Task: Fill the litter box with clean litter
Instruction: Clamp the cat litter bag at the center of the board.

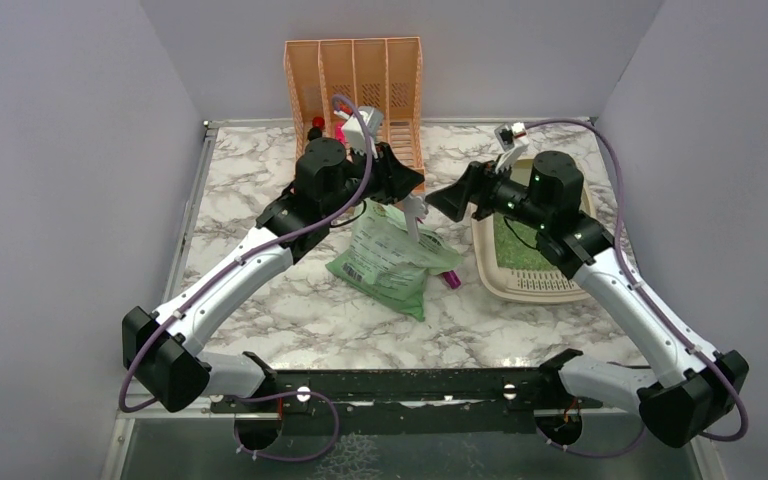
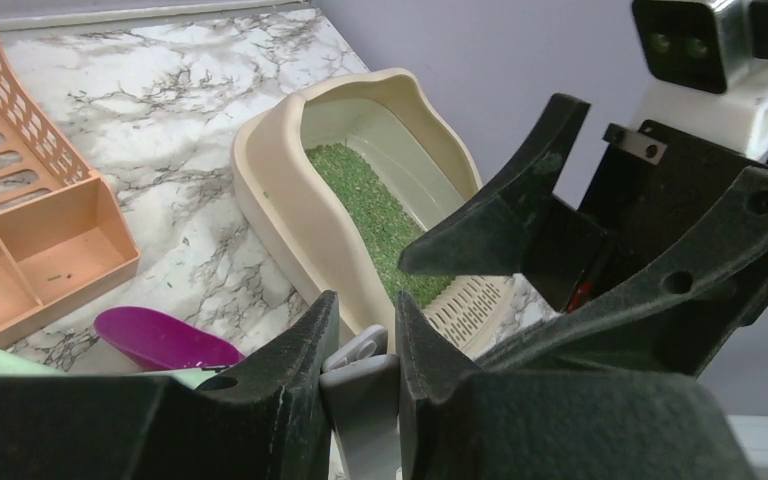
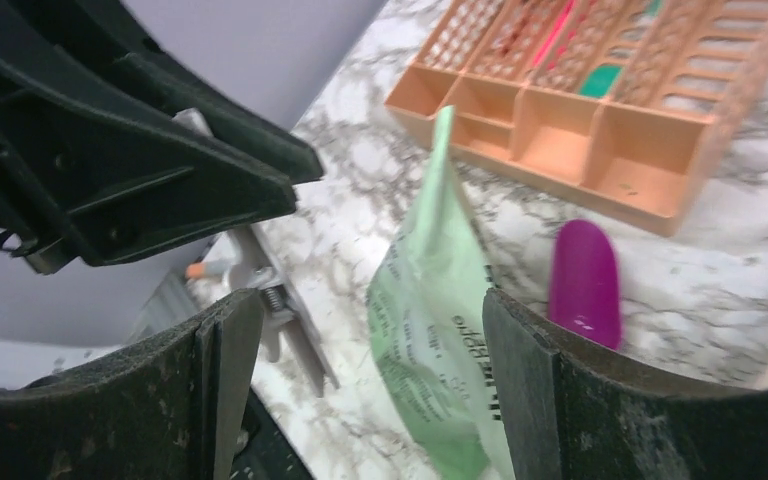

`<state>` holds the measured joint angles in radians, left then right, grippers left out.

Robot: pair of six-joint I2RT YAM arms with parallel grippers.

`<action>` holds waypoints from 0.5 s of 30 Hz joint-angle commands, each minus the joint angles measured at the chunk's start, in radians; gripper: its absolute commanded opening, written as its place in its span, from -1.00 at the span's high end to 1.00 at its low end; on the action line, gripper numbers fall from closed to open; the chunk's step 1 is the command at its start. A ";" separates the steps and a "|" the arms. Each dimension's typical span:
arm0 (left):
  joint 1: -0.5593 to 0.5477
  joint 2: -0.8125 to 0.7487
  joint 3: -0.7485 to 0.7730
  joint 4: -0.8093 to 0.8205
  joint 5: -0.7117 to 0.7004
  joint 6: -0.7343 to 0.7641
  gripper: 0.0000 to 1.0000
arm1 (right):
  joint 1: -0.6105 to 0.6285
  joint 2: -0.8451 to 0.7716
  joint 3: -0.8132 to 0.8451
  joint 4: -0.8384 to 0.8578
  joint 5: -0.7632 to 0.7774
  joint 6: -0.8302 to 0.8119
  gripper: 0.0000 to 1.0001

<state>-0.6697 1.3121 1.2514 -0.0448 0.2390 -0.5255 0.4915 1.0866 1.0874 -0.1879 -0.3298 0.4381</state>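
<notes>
While my left gripper [image 2: 363, 315] is clenched on a grey spring clip [image 2: 360, 400], my right gripper [image 3: 365, 310] stands wide apart and grasps nothing. Its two pads are nearing the clip, with the pale green bag [image 3: 430, 300] beyond and below them. Both grippers meet above the middle of the marble table [image 1: 290, 300].

The litter box [image 2: 270, 170] sits on the right side of the table, near the bag. A thin layer of clean litter [image 2: 370, 210] covers much of its floor, and bare beige shows at the far end.

I judge the step in hand to be passing the clip, already off the bag, from my left gripper to my right. To do it well, I would hold the clip steady. I would then shut the right pads squarely on the clip. The bag's mouth should stay upward until it hangs over the tray, or granules will scatter on the marble.

Counted:
- one litter box
- one bag
- one clip
- one purple scoop [image 2: 160, 340], beside the bag
- one peach organiser [image 1: 355, 80], at the back
- two arms
</notes>
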 commanded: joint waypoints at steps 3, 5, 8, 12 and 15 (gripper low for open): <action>-0.005 -0.017 0.016 0.029 0.010 0.006 1.00 | -0.008 0.032 -0.020 0.173 -0.346 0.053 -0.68; -0.005 -0.017 0.017 0.026 0.006 0.004 1.00 | -0.008 0.029 -0.032 0.209 -0.348 0.057 -0.68; -0.006 -0.017 0.019 0.023 0.004 0.002 1.00 | -0.008 0.040 -0.031 0.212 -0.357 0.054 -0.68; -0.005 -0.019 0.021 0.022 0.007 0.000 1.00 | -0.008 0.068 -0.024 0.202 -0.377 0.048 -0.52; -0.005 -0.020 0.023 0.019 0.002 -0.003 1.00 | -0.008 0.084 -0.016 0.195 -0.390 0.041 -0.44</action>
<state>-0.6701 1.3121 1.2514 -0.0463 0.2394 -0.5259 0.4831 1.1454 1.0622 -0.0189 -0.6613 0.4816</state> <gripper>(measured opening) 0.245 0.735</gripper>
